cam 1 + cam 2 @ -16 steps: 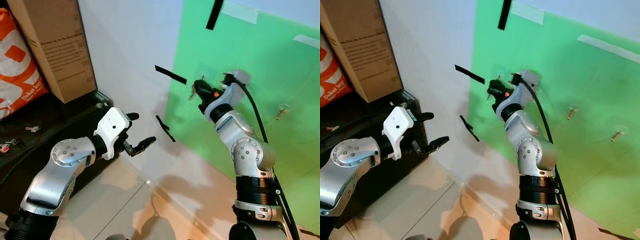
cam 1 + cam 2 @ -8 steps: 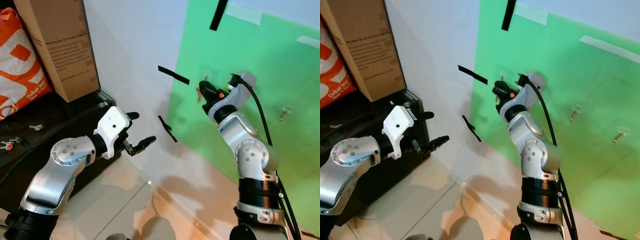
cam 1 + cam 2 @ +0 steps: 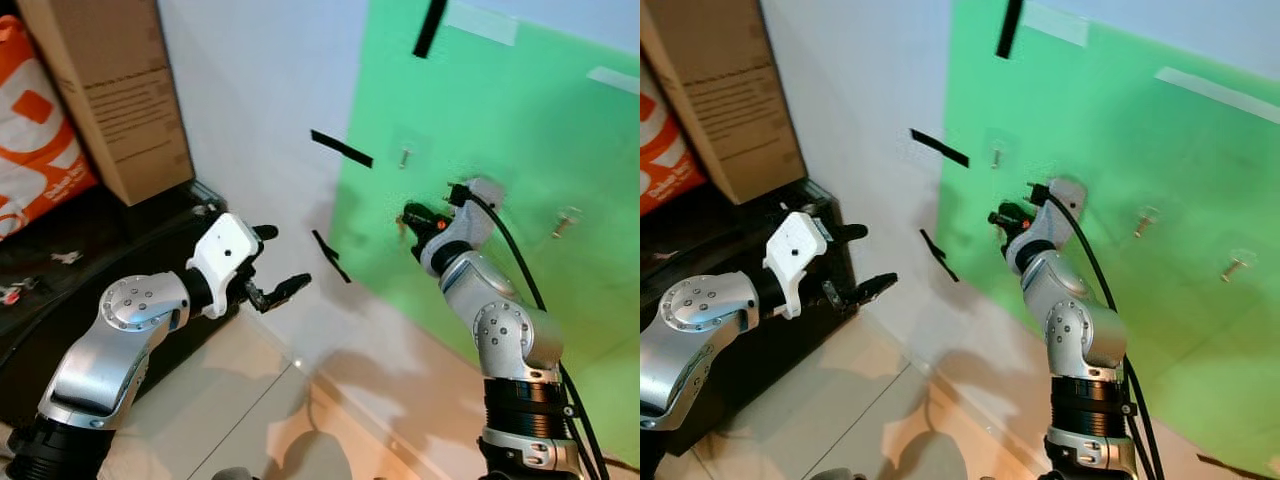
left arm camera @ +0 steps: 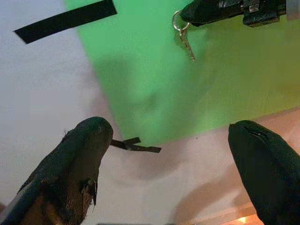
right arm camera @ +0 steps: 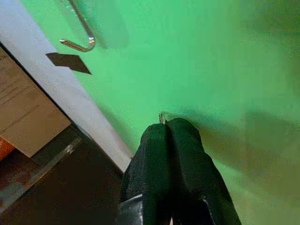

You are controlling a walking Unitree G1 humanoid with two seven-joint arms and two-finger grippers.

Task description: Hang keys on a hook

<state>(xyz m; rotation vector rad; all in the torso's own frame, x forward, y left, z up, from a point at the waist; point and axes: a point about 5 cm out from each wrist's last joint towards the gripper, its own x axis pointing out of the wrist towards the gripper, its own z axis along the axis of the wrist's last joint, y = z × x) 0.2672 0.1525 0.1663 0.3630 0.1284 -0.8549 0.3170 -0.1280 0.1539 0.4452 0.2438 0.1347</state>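
Observation:
A small key on a ring (image 4: 186,39) hangs from the tip of my right gripper (image 3: 408,216), which is shut on the ring in front of the green wall sheet (image 3: 520,120). The gripper is below and slightly right of a metal hook (image 3: 404,156) on the sheet, apart from it. In the right wrist view the hook (image 5: 79,33) sits off to one side of the closed fingers (image 5: 168,154). My left gripper (image 3: 280,260) is held open in front of the white wall, with nothing between its fingers (image 4: 84,154).
Two more hooks (image 3: 1145,218) (image 3: 1235,265) are fixed further right on the green sheet. Black tape strips (image 3: 340,148) mark the wall. A cardboard box (image 3: 110,90) and an orange bag (image 3: 35,130) stand on a black cabinet (image 3: 120,250) at the left.
My right gripper has dropped from the hook's height to well below it, with the keys in it. The left arm has stayed put.

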